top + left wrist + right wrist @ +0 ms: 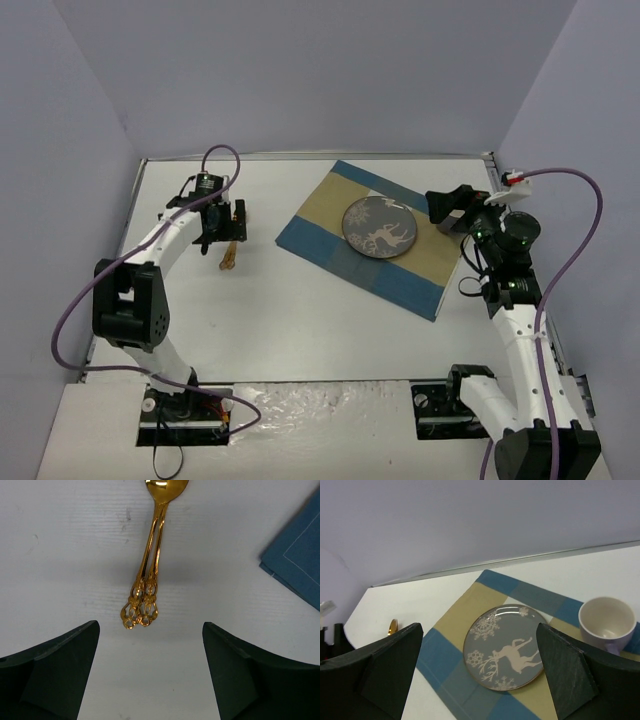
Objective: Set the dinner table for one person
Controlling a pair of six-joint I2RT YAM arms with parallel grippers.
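Lying flat under everything in view, the dinner table [300, 330] is a white, matte, rigid top. It fills the work area from near edge to far edge. Nothing needs to lift it; its part is to bear the setting, and its plain surface probably lets hard things slide a little when nudged.

Toward its far left corner lie two gold utensils [152, 555], slim, side by side and touching, with their ornate handle ends toward the left gripper [150, 630]. One shows a spoon bowl; the other's head is out of view. They look light, stiff and slick, and they lie flush on the tabletop. A pinch across the narrow shafts, fingers pressed down to the surface, seems the surest hold, though taking both at once risks one slipping free. The left gripper hangs above them, spread wide and holding nothing.

Toward the far right corner a striped placemat [330, 240] sits at a slant. It carries a reindeer plate [378, 227] and, near it but apart, a pale cup [607, 622], both likely breakable. The right gripper [479, 630] hovers by the far right edge, likewise spread and empty.
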